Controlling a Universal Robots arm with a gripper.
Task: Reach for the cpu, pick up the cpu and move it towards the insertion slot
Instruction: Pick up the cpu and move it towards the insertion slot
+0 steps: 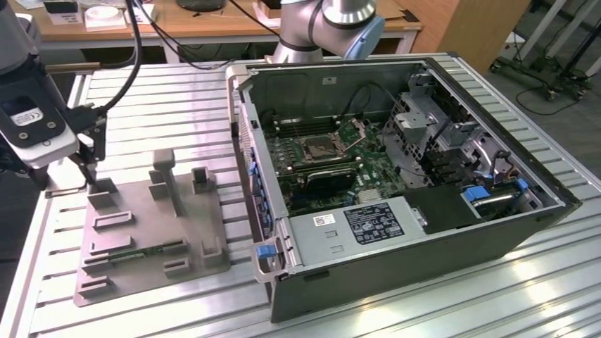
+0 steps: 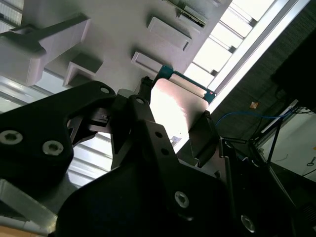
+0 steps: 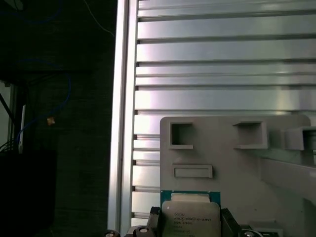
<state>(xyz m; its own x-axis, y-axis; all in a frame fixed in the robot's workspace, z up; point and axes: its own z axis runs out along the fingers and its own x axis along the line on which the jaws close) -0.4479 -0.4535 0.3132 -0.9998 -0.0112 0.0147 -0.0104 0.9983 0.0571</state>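
End effector (image 2: 175, 104) grips the small flat silvery square cpu (image 3: 190, 219) between its fingers by opposite edges, probably light, stiff, fragile.

Exterior view: the scene is being viewed from high up and well back, angled down across the slatted table (image 1: 160, 91), the fixture plate (image 1: 141, 222) and the open computer case (image 1: 395, 274). Both wrist views are being aimed close-in at one plate corner, with the cpu (image 3: 190, 219) (image 2: 177, 106) being shared.
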